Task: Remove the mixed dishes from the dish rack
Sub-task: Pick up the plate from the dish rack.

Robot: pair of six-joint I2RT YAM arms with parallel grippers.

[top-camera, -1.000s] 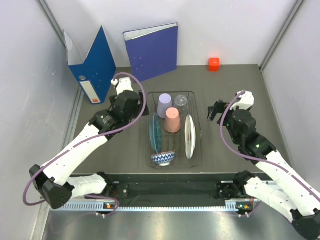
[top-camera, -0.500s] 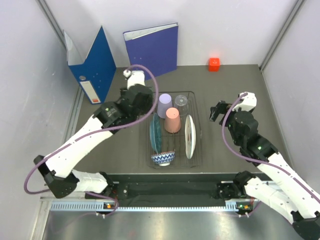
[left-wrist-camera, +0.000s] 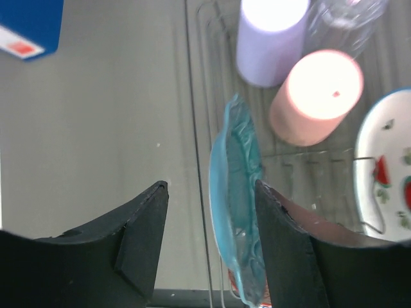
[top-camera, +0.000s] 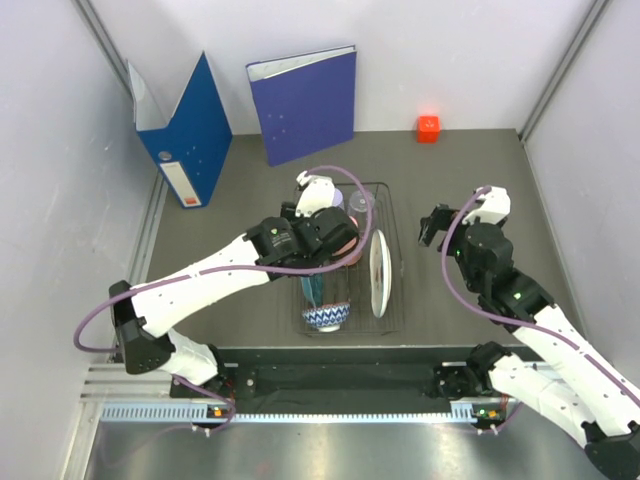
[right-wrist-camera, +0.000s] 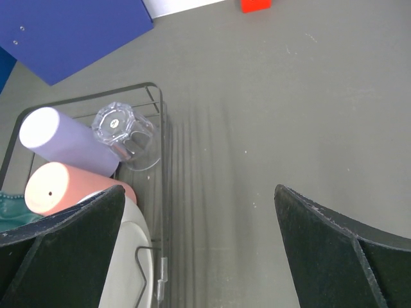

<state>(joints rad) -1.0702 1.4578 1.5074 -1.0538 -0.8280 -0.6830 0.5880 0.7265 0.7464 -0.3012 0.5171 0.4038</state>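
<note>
The black wire dish rack point(top-camera: 392, 250) holds the dishes. The teal scalloped plate point(left-wrist-camera: 237, 192) stands on edge. My left gripper point(left-wrist-camera: 212, 186) is open above it, with one finger on each side of its rim; whether they touch it I cannot tell. In the top view this gripper point(top-camera: 302, 237) covers much of the plate point(top-camera: 315, 292). The lavender cup point(left-wrist-camera: 266, 38), pink cup point(left-wrist-camera: 314, 96) and clear tumbler point(left-wrist-camera: 347, 22) stand upside down behind the plate. The white plate point(top-camera: 378, 272) stands at the right and the patterned bowl point(top-camera: 326, 317) at the front. My right gripper point(top-camera: 432, 225) is open and empty to the right of the rack.
Two blue binders point(top-camera: 190, 125) point(top-camera: 305, 100) stand at the back left. A small red cube point(top-camera: 428, 128) sits at the back right. The right wrist view shows the rack's right wire point(right-wrist-camera: 160, 160), the tumbler point(right-wrist-camera: 125, 131) and bare grey table point(right-wrist-camera: 289, 128) beside it.
My left arm has swung right from the rack's left side to over the rack, and its gripper now straddles the teal plate. The right arm has barely moved.
</note>
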